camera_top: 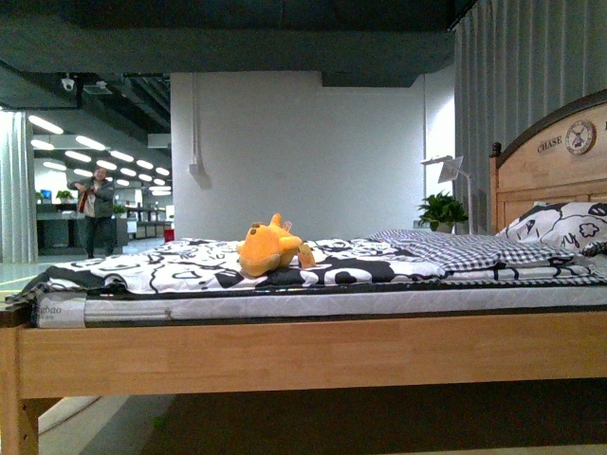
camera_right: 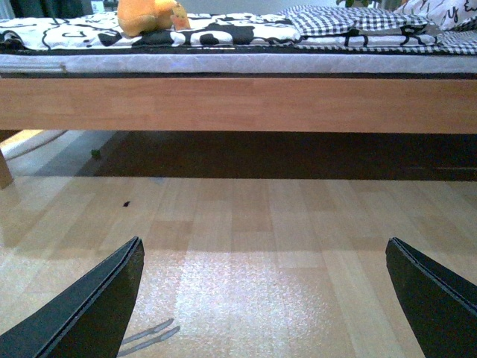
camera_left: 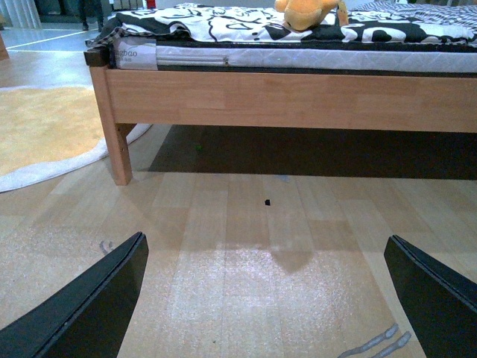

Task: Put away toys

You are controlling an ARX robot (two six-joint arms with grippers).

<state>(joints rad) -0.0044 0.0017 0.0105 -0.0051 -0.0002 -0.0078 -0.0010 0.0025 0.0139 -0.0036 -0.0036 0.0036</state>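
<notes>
Bed [camera_top: 313,355] w/ light wood frame ran across the front view, black-and-white patterned sheet [camera_top: 171,270] on top. Beyond bed's far-left corner a person [camera_top: 98,210] stood in a lit bkgd hall, too small for detail. On the floor [camera_left: 246,224] by bed's left leg [camera_left: 119,149] lay a pale yellow rug [camera_left: 45,127] w/ white edge. Left gripper [camera_left: 264,239] hung low over the floor in front of bed's side rail, its black fingers [camera_left: 97,298] spread wide apart, empty. Orange-yellow plush toy [camera_top: 272,248] lay on the sheet atop the bed, a bit left of bed's middle, well apart from both grippers, touching only bedding. Right gripper [camera_right: 264,241] also sat low over the floor facing bed's rail, fingers likewise splayed wide, empty. Further right on the bed lay a folded checked blanket [camera_top: 465,248]. Behind bed's far side stood a potted plant [camera_top: 443,210]. At bed's right end rose an arched wooden headboard [camera_top: 560,161] w/ "CHASE" lettering, a patterned pillow [camera_top: 560,227] near it.
</notes>
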